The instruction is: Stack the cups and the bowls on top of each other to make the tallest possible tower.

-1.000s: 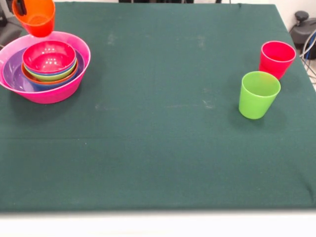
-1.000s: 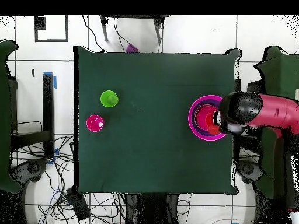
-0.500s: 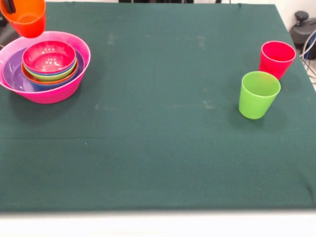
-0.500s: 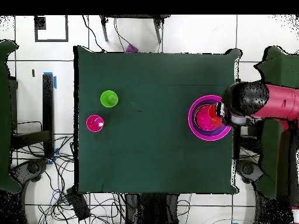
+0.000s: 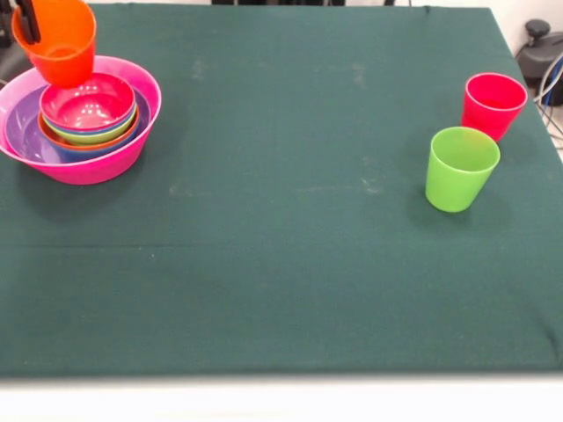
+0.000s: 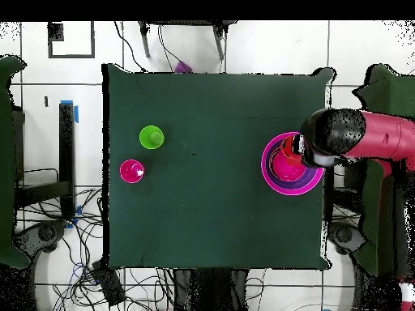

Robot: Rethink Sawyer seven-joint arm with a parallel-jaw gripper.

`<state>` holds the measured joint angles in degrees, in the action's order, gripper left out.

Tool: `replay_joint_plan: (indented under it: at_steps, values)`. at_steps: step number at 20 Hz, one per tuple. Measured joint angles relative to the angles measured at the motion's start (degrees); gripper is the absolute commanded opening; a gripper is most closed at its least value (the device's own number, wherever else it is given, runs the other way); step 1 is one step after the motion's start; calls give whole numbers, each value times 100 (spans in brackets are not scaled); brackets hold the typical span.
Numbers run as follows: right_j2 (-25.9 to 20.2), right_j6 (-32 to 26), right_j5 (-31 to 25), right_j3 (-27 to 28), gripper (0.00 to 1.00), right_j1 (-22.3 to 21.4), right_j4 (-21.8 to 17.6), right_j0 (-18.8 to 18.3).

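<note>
One orange cup [image 5: 58, 40], upright and mouth-up, is pinched at its rim by the claw [image 5: 26, 19].

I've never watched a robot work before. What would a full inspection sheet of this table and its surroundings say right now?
Surface: dark green cloth table, faint pale scuffs.
Job's things: nested glossy plastic bowls, red-pink one on top, in a huge pink bowl; orange plastic tumbler held above them; lime green tumbler and red-pink tumbler stand upright, apart from the stack.
Clutter: nothing seen.
Gripper: gripper at the orange tumbler's rim.
Cables: loose wires on the floor.
Surroundings: white tiled floor.
</note>
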<state>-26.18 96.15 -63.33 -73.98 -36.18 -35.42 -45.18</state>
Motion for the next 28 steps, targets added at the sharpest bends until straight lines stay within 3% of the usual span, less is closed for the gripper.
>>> replay_joint_plan:
  at_steps: [18,19,28]
  values:
    - [-35,0,638,66,0,414,-36,57]
    - [-35,0,690,67,100,437,-39,57]
    - [-35,0,696,137,100,485,-42,73]
